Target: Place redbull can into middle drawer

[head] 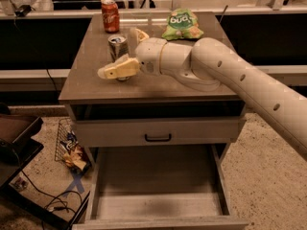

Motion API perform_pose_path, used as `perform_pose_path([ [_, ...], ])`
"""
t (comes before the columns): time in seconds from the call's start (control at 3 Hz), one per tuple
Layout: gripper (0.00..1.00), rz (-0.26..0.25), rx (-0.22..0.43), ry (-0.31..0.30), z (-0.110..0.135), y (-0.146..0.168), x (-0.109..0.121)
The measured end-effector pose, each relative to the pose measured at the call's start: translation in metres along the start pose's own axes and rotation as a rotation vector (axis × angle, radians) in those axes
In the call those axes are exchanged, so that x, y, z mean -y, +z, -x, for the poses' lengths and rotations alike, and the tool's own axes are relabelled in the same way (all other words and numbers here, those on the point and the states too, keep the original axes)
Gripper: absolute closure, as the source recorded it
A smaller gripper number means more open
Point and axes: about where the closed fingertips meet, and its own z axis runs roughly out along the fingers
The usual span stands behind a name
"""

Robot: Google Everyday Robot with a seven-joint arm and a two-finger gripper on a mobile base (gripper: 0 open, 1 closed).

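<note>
The redbull can [117,42], one slim silver cylinder, stands upper left of centre on the table [91,87]. The pincer [118,52] has its two pale yellow fingers spread apart around it. The smooth white arm slants in from the right edge. One red soda can [111,16] and one crinkled green bag [182,24] sit behind. At the bottom, the shallow grey middle drawer [158,176] is pulled out.

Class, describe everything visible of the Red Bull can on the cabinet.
The redbull can is a slim, silvery metal can with a rimmed top, standing upright on the cabinet top, nearer the camera than the red soda can. The gripper is right at it, hiding its lower part; contact cannot be told.
</note>
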Motion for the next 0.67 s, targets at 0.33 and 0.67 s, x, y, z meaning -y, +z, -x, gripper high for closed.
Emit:
perform_pose_path([
  [0.33, 0.0, -0.006, -0.014, 0.004, -0.003, 0.003, 0.009],
  [0.67, 0.0, -0.01, -0.029, 0.019, -0.011, 0.008, 0.026],
])
